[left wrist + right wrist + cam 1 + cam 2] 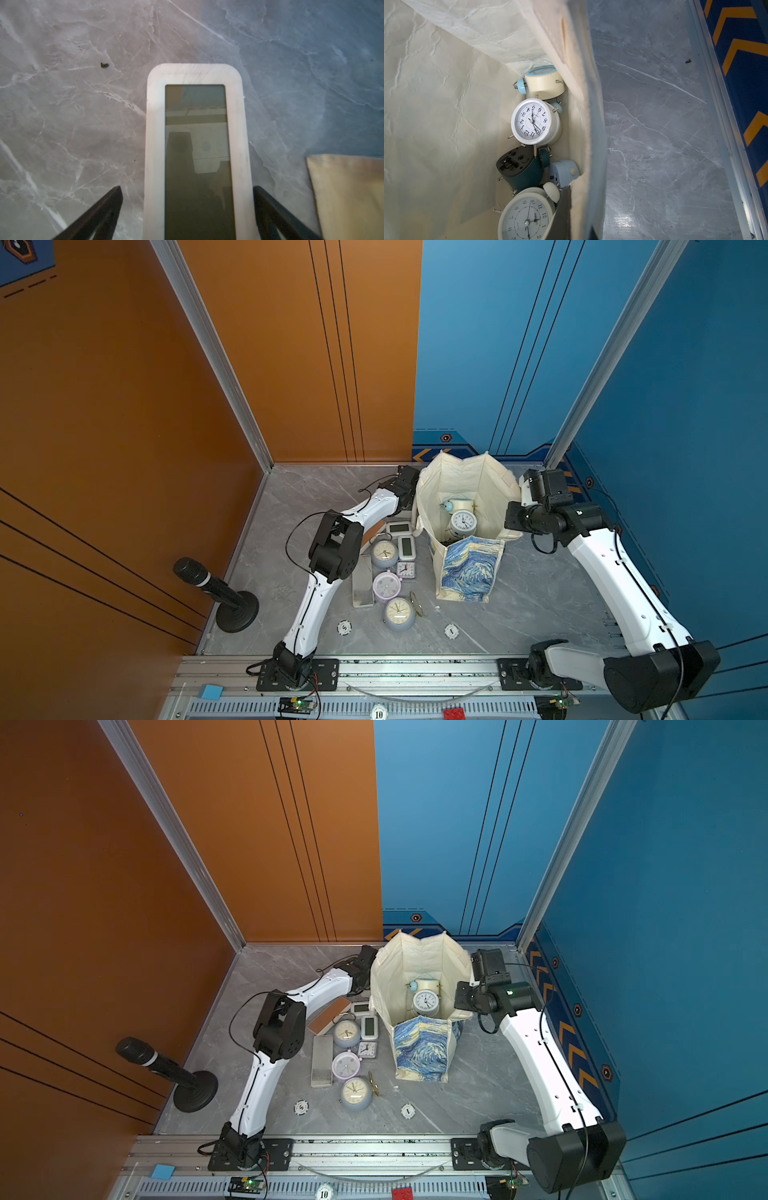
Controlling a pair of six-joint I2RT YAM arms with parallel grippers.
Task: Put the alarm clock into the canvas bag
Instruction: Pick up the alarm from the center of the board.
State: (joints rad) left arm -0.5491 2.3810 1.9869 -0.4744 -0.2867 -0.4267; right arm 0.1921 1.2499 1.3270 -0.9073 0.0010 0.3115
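Observation:
The canvas bag [469,568] [422,1048] stands open at the back of the table, cream inside, with a blue-and-yellow print outside. Several alarm clocks lie in it, among them a white twin-bell one [533,121] [462,521]. My right gripper [575,218] is shut on the bag's right rim [583,145], holding it out. Left of the bag, my left gripper [188,187] is open, its black fingers [108,207] on either side of a white digital alarm clock [195,135] [399,527] lying flat on the table. They do not touch it.
Several more clocks lie left of the bag: a second digital one [406,546], a small square one [405,570] and round ones [384,552] [386,585] [398,612]. A grey slab [363,580], a brown box [329,1020], two chips [344,627] [451,630] and a microphone [216,593] are nearby.

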